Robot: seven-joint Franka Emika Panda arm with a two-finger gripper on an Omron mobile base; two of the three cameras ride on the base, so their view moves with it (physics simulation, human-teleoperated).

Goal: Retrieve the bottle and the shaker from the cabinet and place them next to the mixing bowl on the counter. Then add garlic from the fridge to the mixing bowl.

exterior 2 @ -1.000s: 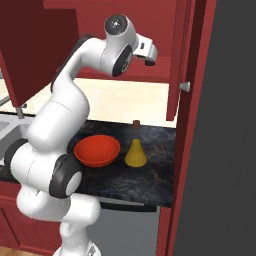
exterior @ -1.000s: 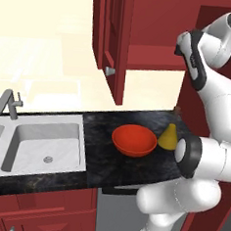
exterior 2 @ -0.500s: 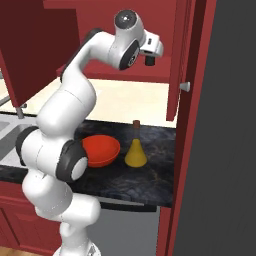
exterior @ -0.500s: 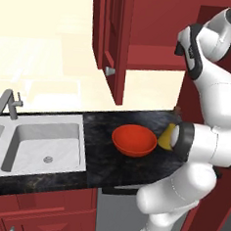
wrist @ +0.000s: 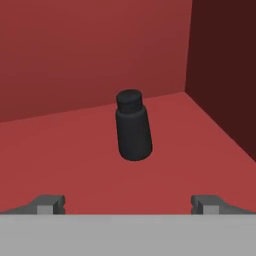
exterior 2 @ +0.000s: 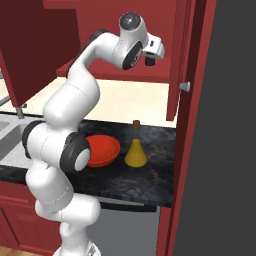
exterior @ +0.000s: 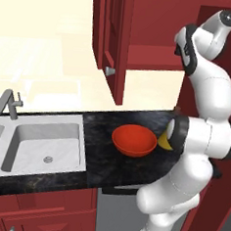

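A small black shaker (wrist: 133,126) stands upright on the red shelf (wrist: 70,155) of the cabinet (exterior 2: 181,55), near its back right corner. My gripper (wrist: 129,204) is open, level with the shelf, and the shaker is centred ahead of it, some way beyond the fingertips (wrist: 50,203). From the right base, the gripper (exterior 2: 150,57) is raised at the cabinet opening. The yellow flask-shaped bottle (exterior 2: 135,150) stands on the black counter (exterior 2: 150,182), just right of the red-orange mixing bowl (exterior 2: 102,150). From the left base, my arm hides most of the bottle (exterior: 163,142) beside the bowl (exterior: 133,141). The garlic is out of view.
A steel sink (exterior: 44,146) with a faucet (exterior: 8,104) is set into the counter to the left. Open cabinet doors (exterior: 113,39) hang on both sides of my arm, one with a silver knob (exterior 2: 185,86). A tall dark grey fridge side (exterior 2: 232,150) stands at the right.
The arm has straightened and shifted its elbow. The hand has edged a little further toward the cabinet opening. The jaws stayed open; bottle and bowl have not moved.
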